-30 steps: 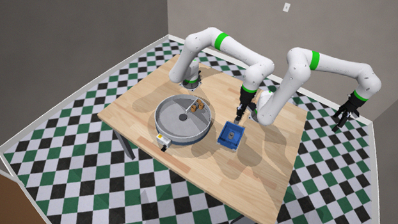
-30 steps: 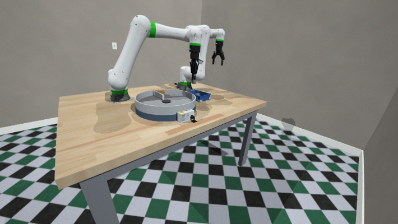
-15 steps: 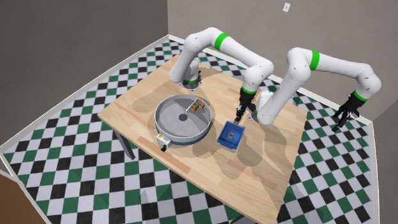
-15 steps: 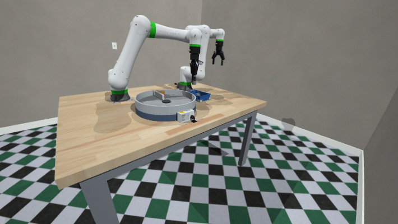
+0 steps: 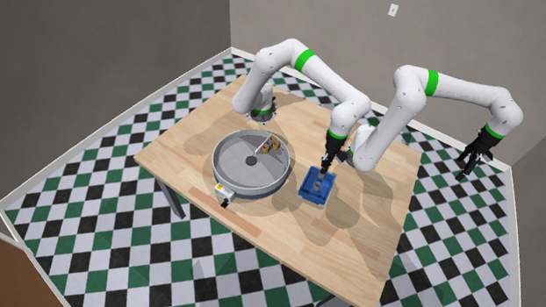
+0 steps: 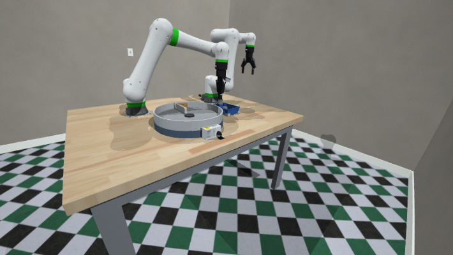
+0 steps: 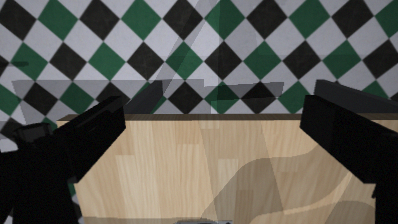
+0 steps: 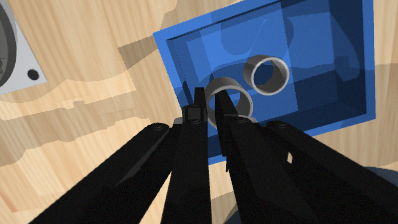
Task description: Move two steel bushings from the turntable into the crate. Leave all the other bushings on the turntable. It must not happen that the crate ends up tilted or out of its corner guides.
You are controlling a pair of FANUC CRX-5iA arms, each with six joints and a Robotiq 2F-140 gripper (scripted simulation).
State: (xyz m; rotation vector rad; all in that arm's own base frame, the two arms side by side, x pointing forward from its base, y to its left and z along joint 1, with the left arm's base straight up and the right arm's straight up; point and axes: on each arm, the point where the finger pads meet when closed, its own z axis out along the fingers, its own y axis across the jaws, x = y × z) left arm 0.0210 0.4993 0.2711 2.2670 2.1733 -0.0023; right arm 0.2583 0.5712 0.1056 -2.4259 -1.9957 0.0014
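I have my right tool point(image 5: 324, 170) point(image 6: 220, 98) point(image 8: 209, 102) clamped on a steel bushing's wall point(image 5: 321, 175) point(image 6: 220, 102) point(image 8: 223, 82). Below it is the blue crate point(image 5: 313, 199) point(image 6: 233, 110) point(image 8: 370, 60), where the other steel bushing point(image 5: 317, 185) point(image 8: 252, 76) stands just beside. My left tool point(image 5: 463, 169) point(image 6: 247, 72) point(image 7: 212, 112) hangs well away, fingers apart.

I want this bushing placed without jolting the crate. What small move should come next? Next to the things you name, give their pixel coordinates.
I'd lower the right gripper point(image 5: 324, 168) point(image 6: 220, 97) point(image 8: 209, 102) slightly, then open. Its fingers pinch the held bushing point(image 5: 321, 175) point(image 6: 221, 102) point(image 8: 223, 83) by its wall, over the crate point(image 5: 312, 199) point(image 6: 234, 111) point(image 8: 370, 60), apparently higher than the other bushing point(image 5: 316, 188) point(image 8: 251, 75); releasing now could drop it.
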